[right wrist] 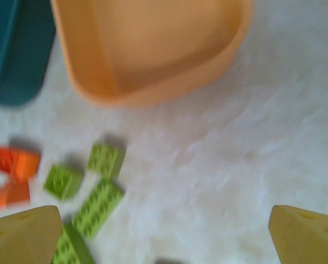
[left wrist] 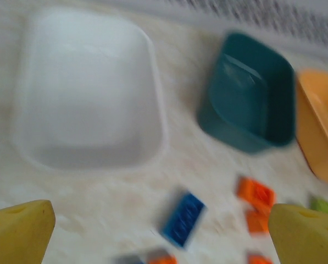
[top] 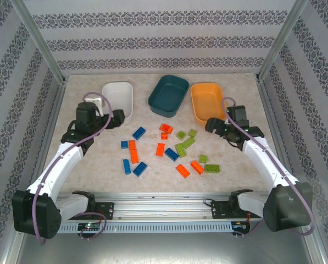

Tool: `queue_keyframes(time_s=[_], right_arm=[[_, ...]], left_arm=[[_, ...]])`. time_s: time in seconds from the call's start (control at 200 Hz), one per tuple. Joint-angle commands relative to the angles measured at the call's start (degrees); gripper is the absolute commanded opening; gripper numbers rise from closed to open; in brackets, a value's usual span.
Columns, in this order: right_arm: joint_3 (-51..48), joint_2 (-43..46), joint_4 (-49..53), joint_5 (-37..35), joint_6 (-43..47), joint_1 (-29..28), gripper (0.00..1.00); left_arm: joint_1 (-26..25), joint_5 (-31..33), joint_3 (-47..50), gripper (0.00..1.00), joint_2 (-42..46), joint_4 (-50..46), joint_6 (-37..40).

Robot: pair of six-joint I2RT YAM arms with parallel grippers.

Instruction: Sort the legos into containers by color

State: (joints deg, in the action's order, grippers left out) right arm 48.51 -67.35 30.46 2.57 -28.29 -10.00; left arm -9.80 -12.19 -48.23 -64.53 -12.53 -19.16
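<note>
The legos (top: pixel 160 149) lay scattered on the table (top: pixel 98 165) between the two grippers, all outside the trays. The left gripper (top: pixel 118 116) hung wide open just left of them, at the white tray's (top: pixel 118 98) near end. The right gripper (top: pixel 212 125), also wide open, hovered just right of the green bricks (right wrist: pixel 98 208), near the orange tray (top: pixel 206 102). The teal tray (top: pixel 168 93) sat between those two trays. Both arms reached far and bent inward.

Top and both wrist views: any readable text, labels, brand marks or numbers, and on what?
No readable text anywhere.
The legos: stud marks, if any, too small from above and blurred in both wrist views.
The white tray, teal tray and orange tray: plain, no labels seen.
The wall pattern: ornament, no letters.
</note>
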Motion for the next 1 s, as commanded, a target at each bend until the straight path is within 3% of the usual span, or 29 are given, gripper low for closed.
queue_keyframes(time_s=[0.0, 0.165, 0.26, 0.56, 0.994], right_arm=[[-1.4, 2.1, 9.2, 0.7, 1.8, -5.4, 0.89], [-4.5, 4.2, 9.9, 1.7, 1.6, -13.9, 0.73], [-5.1, 3.5, 12.3, 0.3, 1.6, -17.4, 0.64], [-7.1, 0.3, 11.8, 0.3, -1.5, -25.0, 0.52], [-6.9, -6.2, 11.3, -2.2, -2.1, -27.9, 0.44]], left_arm=[[-4.1, -10.5, -2.4, 1.00, -0.2, -6.3, 0.8], [-4.6, -15.9, -7.7, 1.00, -3.2, -18.7, 1.9], [-4.5, -17.5, -6.9, 1.00, -2.9, -20.1, 2.6], [-4.5, -14.7, -2.1, 1.00, 3.4, -20.7, 3.1], [-4.5, -13.8, 2.1, 1.00, 4.3, -21.3, 5.0]])
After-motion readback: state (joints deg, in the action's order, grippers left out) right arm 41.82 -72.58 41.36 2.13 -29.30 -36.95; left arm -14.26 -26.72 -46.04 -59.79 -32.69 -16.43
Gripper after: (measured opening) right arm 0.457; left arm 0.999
